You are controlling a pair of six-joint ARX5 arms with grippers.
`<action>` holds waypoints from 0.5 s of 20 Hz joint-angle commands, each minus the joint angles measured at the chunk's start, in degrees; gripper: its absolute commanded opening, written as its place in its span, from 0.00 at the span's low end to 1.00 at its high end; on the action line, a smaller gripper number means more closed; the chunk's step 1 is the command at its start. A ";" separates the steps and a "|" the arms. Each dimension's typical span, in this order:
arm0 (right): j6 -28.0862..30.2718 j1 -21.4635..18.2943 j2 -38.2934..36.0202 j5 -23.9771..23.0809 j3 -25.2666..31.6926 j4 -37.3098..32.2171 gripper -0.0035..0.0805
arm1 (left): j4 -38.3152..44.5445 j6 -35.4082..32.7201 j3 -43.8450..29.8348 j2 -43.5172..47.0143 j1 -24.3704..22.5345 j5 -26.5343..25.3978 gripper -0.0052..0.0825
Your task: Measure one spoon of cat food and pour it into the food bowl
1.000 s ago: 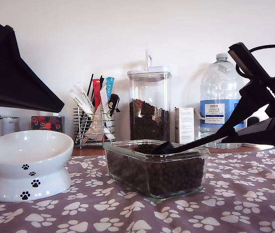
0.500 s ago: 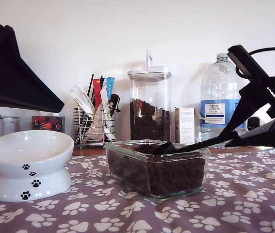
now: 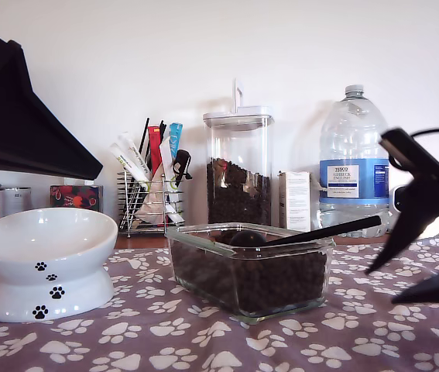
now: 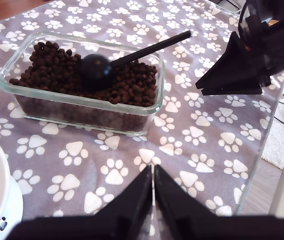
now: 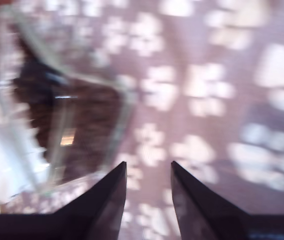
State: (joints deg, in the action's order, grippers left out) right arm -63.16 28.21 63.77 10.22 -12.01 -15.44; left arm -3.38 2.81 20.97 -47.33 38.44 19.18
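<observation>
The spoon (image 4: 95, 69) lies free in the glass dish (image 4: 81, 107), its round bowl on the cat food (image 4: 56, 70) and its thin handle resting across the dish's rim, slanting out past it. My second gripper (image 5: 148, 190) is released, its fingers parted with nothing between them, off to the side of the dish beyond the handle's tip. My first gripper (image 4: 153, 187) is clenched on nothing, above the paw-print cloth (image 4: 202, 150) near the dish. The food bowl (image 3: 45, 263) stands apart from the dish, on the cloth.
</observation>
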 commanded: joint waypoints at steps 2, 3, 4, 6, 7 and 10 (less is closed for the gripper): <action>3.39 0.15 -0.20 1.90 -1.14 -0.66 0.34 | 0.31 -0.31 -0.92 0.07 0.15 0.02 0.04; 7.67 0.15 -0.20 2.78 -1.64 -0.20 0.34 | 0.26 -0.31 -0.92 0.07 0.15 0.04 0.04; 11.96 0.15 -0.20 4.09 -2.14 0.44 0.34 | 0.26 -0.31 -0.92 0.07 0.15 0.02 0.04; 23.50 0.15 -0.20 7.65 -3.82 3.10 0.34 | 0.26 -0.31 -0.92 0.07 0.15 0.02 0.04; 30.80 0.15 -0.20 7.82 -5.11 5.68 0.34 | 0.26 -0.31 -0.92 0.07 0.15 0.02 0.04; 53.57 0.20 -0.20 1.55 -11.02 19.61 0.34 | 0.26 -0.31 -0.92 0.07 0.15 0.02 0.04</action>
State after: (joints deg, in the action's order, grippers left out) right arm -24.58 28.23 63.77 13.96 -20.88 -1.63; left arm -3.38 2.81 20.97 -47.33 38.44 19.18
